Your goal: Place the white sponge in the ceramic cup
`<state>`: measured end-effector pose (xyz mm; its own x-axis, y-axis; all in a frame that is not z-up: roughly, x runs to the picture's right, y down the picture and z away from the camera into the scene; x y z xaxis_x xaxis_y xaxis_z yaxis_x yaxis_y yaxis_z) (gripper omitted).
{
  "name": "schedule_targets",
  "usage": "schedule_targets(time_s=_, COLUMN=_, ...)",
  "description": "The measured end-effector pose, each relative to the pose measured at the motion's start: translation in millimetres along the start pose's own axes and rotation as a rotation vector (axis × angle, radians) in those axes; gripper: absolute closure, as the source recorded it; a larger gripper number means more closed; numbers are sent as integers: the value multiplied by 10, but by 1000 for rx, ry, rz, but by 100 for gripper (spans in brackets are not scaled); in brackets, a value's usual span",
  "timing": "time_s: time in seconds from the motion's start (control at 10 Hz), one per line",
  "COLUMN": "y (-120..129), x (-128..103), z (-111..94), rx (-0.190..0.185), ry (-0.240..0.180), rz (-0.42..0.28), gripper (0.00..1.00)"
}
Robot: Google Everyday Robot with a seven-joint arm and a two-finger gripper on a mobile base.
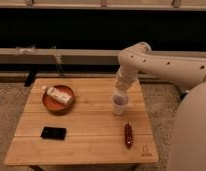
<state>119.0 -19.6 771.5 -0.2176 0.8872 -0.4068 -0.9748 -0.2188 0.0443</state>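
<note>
Gripper [120,96] was pointing straight down just over the rim of the ceramic cup [119,105], which stood upright on the wooden table [96,135]. Whether it was open or closed I could not tell. No white sponge could be made out. To the left, a whitish packet [59,94] lay on a reddish-brown plate [48,102], a flat black rectangle [53,133] in front of it

No text can be read anywhere. The tabletop [86,135] carries a small dark mark near its lower right corner, too blurred to make out. The gripper [120,95] sits just above the ceramic cup [119,105], centre right of the frame.
</note>
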Motion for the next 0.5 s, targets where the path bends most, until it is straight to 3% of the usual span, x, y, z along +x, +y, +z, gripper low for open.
schedule_targets(time_s=0.5, y=-30, x=194, z=234, rx=18, ry=33, rz=10, gripper=26)
